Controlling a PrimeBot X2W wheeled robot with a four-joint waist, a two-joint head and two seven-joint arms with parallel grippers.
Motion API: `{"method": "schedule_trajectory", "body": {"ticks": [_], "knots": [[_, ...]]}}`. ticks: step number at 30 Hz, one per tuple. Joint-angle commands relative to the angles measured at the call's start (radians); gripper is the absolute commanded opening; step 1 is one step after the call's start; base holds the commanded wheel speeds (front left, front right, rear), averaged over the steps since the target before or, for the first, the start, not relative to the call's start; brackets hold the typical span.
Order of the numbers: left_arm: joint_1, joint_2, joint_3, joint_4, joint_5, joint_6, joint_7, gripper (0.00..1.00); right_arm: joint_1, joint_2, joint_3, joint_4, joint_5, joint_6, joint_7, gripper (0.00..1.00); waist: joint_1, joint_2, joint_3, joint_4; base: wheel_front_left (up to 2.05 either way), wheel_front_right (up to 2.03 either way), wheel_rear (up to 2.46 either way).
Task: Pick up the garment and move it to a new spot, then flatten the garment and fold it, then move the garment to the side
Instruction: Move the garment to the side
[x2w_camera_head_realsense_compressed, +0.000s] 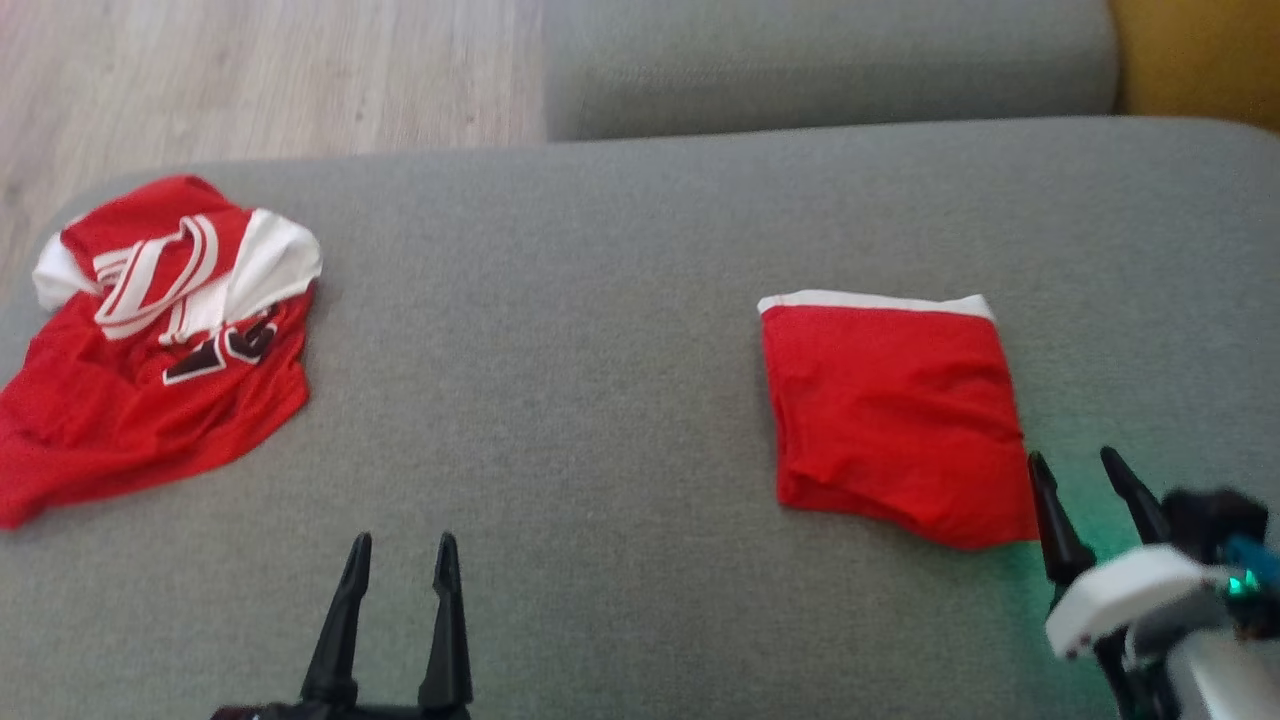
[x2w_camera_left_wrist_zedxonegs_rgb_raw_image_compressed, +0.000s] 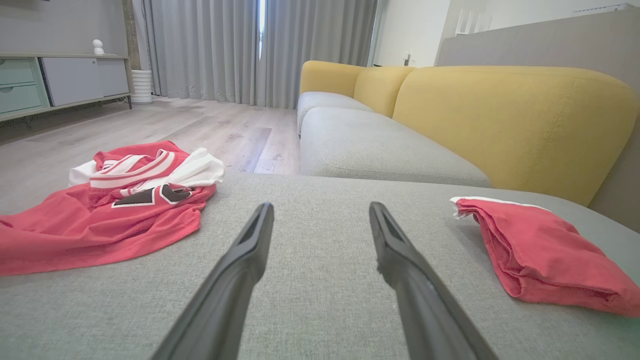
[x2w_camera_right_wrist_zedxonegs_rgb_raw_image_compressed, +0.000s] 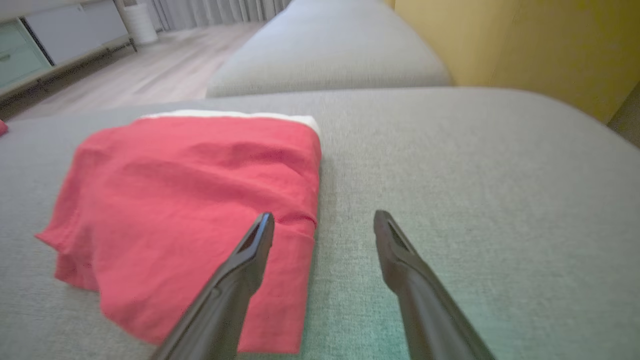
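Observation:
A crumpled red garment (x2w_camera_head_realsense_compressed: 150, 350) with white trim and dark numbers lies at the far left of the grey cushion (x2w_camera_head_realsense_compressed: 560, 400); the left wrist view has this garment (x2w_camera_left_wrist_zedxonegs_rgb_raw_image_compressed: 100, 220) ahead and to the left. A second red garment, folded into a neat rectangle (x2w_camera_head_realsense_compressed: 895, 420) with a white edge, rests to the right. My left gripper (x2w_camera_head_realsense_compressed: 403, 545) stands open over bare cushion between the two, holding nothing. My right gripper (x2w_camera_head_realsense_compressed: 1073, 458) is open beside the folded piece's near right corner; in its wrist view its left finger overlaps the folded cloth (x2w_camera_right_wrist_zedxonegs_rgb_raw_image_compressed: 190, 200).
The cushion's left edge drops to a wooden floor (x2w_camera_head_realsense_compressed: 250, 80). Another grey seat cushion (x2w_camera_head_realsense_compressed: 820, 60) lies beyond, with a yellow backrest (x2w_camera_left_wrist_zedxonegs_rgb_raw_image_compressed: 500, 120) to the right. A low cabinet (x2w_camera_left_wrist_zedxonegs_rgb_raw_image_compressed: 50, 80) and curtains (x2w_camera_left_wrist_zedxonegs_rgb_raw_image_compressed: 250, 50) stand far off.

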Motion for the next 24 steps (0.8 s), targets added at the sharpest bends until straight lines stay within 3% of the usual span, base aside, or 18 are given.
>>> {"method": "schedule_trajectory", "body": {"ticks": [1, 9, 10, 12, 17, 23, 24], "knots": [[-0.045, -0.008, 0.018, -0.037, 0.012, 0.003, -0.005, 1.0, -0.061, -0.031, 0.028, 0.002, 0.027, 0.007, 0.026, 1.0, -0.0002, 0.0, 0.024, 0.01, 0.0, 0.0, 0.0], [-0.082, -0.008, -0.009, -0.04, 0.027, -0.005, -0.005, 1.0, -0.252, -0.049, 0.105, 0.188, 0.134, 0.007, 0.155, 1.0, -0.0002, 0.0, 0.08, 0.013, 0.0, 0.0, 0.0], [-0.087, -0.008, -0.012, -0.04, 0.029, -0.006, -0.005, 1.0, -0.263, -0.045, 0.124, 0.205, 0.148, 0.007, 0.174, 0.95, -0.0002, 0.0, 0.086, 0.014, 0.0, 0.0, 0.0], [-0.095, -0.008, -0.014, -0.04, 0.032, -0.005, -0.005, 1.0, -0.281, -0.041, 0.165, 0.224, 0.181, 0.007, 0.207, 0.0, -0.0002, 0.0, 0.096, 0.013, 0.0, 0.0, 0.0], [-0.114, -0.008, -0.01, -0.051, 0.043, -0.002, -0.005, 1.0, -0.32, -0.108, 0.215, 0.214, 0.174, 0.007, 0.145, 0.0, -0.0002, 0.0, 0.132, -0.005, 0.0, 0.0, 0.0], [-0.149, -0.008, -0.005, -0.083, 0.065, -0.007, -0.005, 1.0, -0.378, -0.252, 0.181, 0.197, 0.105, 0.007, 0.117, 0.0, -0.0002, 0.0, 0.221, -0.065, 0.0, 0.0, 0.0], [-0.149, -0.008, -0.005, -0.083, 0.065, -0.007, -0.005, 1.0, -0.378, -0.252, 0.181, 0.197, 0.105, 0.007, 0.117, 0.0, -0.0002, 0.0, 0.221, -0.065, 0.0, 0.0, 0.0]]}}
